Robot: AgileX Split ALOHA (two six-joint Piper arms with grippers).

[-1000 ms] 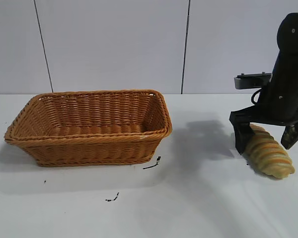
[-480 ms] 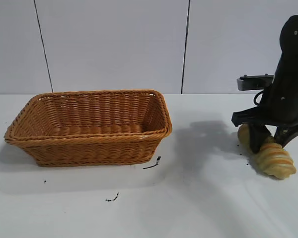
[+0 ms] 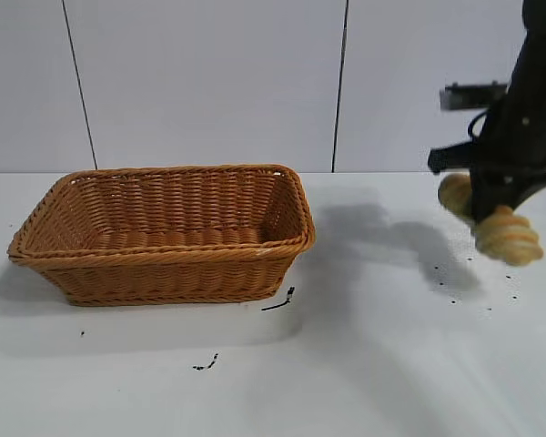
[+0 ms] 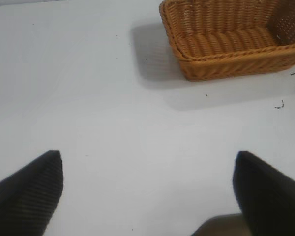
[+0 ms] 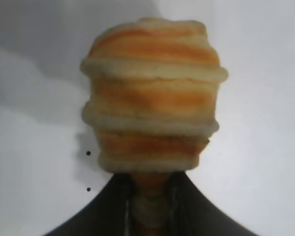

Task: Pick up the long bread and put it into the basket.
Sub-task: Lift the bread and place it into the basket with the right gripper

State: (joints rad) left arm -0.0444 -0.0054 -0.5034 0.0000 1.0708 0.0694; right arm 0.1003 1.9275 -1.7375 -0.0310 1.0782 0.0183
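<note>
One arm working: right gripper is clamped on the bread, held in the air above the table at the far right of the exterior view. Grip sits around the loaf's middle; one end sticks out toward the wall side, the other hangs lower toward the camera, so the long axis is tilted, slanting down. Right wrist view shows the bread end-on past the fingers, its ridges running crosswise, clear of the table below.

Basket sits well apart, toward the left side of the exterior view, open side up, nothing in it that I can see. So the carry goes sideways across the table toward the left arm's side, and the loaf's axis would fit best roughly along the basket's long side. Bread much shorter than basket, so fit looks easy.

Right arm upright, wrist pointing down. Left gripper idle, fingers wide apart, nothing between them, looking at the basket from a distance.

Step, my read: lift done, transport next.
</note>
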